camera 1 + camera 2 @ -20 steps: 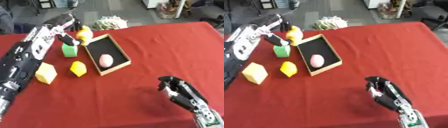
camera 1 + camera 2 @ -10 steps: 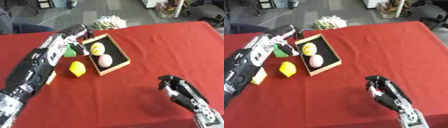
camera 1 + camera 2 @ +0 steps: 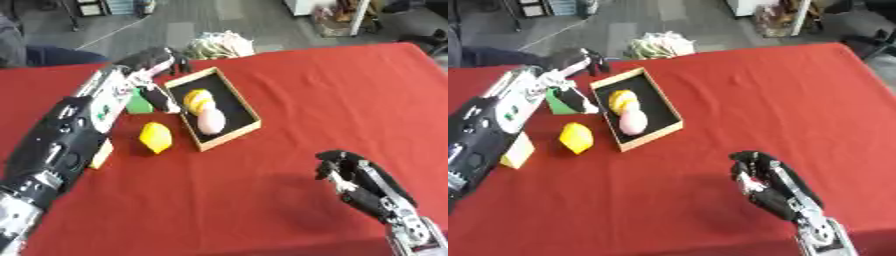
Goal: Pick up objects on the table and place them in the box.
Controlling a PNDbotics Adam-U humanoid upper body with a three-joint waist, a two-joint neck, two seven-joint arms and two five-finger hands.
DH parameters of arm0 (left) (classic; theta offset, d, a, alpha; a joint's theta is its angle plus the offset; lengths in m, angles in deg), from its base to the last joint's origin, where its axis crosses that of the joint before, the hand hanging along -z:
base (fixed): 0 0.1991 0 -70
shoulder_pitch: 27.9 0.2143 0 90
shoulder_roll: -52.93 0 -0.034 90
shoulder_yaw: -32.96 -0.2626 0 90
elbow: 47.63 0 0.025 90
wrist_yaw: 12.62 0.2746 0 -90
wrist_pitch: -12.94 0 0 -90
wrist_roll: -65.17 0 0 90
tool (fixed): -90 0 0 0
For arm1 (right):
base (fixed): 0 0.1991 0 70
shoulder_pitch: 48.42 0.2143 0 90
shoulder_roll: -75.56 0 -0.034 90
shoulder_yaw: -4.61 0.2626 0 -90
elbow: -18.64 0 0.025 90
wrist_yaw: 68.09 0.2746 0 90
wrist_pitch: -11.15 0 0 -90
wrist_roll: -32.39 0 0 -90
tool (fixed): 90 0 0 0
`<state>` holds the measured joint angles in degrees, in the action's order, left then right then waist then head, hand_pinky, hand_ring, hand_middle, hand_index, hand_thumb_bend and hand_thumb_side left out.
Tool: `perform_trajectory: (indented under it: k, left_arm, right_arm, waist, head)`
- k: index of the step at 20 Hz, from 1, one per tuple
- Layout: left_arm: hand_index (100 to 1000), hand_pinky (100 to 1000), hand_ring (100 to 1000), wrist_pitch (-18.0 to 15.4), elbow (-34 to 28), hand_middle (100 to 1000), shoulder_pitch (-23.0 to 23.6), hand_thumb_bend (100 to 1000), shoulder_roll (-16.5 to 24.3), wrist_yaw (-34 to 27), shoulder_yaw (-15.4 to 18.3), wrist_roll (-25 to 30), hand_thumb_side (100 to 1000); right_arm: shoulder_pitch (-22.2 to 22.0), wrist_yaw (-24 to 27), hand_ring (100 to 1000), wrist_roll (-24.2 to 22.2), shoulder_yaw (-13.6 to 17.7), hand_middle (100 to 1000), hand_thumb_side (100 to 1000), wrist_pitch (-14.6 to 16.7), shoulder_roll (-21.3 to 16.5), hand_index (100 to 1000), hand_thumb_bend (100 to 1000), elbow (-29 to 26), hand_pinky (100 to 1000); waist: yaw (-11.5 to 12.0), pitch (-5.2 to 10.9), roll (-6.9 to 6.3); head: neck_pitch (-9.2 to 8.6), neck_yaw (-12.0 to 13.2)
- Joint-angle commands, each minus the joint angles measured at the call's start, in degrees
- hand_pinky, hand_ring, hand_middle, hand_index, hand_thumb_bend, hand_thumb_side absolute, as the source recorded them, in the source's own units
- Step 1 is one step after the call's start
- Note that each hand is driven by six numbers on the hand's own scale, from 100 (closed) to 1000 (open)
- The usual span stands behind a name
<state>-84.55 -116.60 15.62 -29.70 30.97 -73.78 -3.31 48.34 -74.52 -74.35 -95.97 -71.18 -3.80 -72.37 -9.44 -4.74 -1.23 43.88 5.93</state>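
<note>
Two things already lie in the box [image 3: 248, 118], so I judge the job about half done. Nearest me, my right hand [image 3: 357, 176] rests idle by the tabletop's [image 3: 332, 90] near right corner, fingers curled on nothing, kept clear of the work. Toward the left edge a pale yellow block [image 3: 516, 151] peeks from under my left forearm, and a yellow many-sided block [image 3: 155, 137] lies just beside the box's near left wall. Inside the box sit a pink egg [image 3: 211, 121] and a yellow-orange piece [image 3: 198, 99]. Farther on, my left hand [image 3: 155, 61] hovers near the box's far left corner with its fingers relaxed, holding nothing; the green block [image 3: 138, 102] lies under my wrist, probably my next pick.
</note>
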Motion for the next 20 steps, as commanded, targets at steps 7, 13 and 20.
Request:
perform_trajectory:
  k: [7,13,20]
  left_arm:
    - [793,810,707,-1.9,-19.6,707,8.9,611,19.4,-10.1,-0.7,19.9,100]
    - [834,832,755,-2.5,-19.0,756,14.4,631,22.3,-7.4,-0.9,27.1,100]
    - [859,856,781,-3.6,-11.6,786,14.7,633,20.1,-3.0,0.2,26.3,100]
  right_arm:
    - [0.2,-0.3,587,0.5,0.7,556,414,0.1,-1.5,747,100,-0.7,720]
    - [0.3,-0.4,587,0.4,0.7,556,409,0.2,-1.7,748,100,-0.7,720]
    - [0.3,-0.3,587,0.3,0.6,556,407,0.2,-1.6,748,100,-0.7,720]
  waist:
    - [1.7,0.10,-0.69]
    - [2.1,0.16,-0.94]
    - [2.1,0.23,-0.60]
  head:
    - [0.23,-1.3]
    - [0.23,-1.6]
    - [0.23,-1.8]
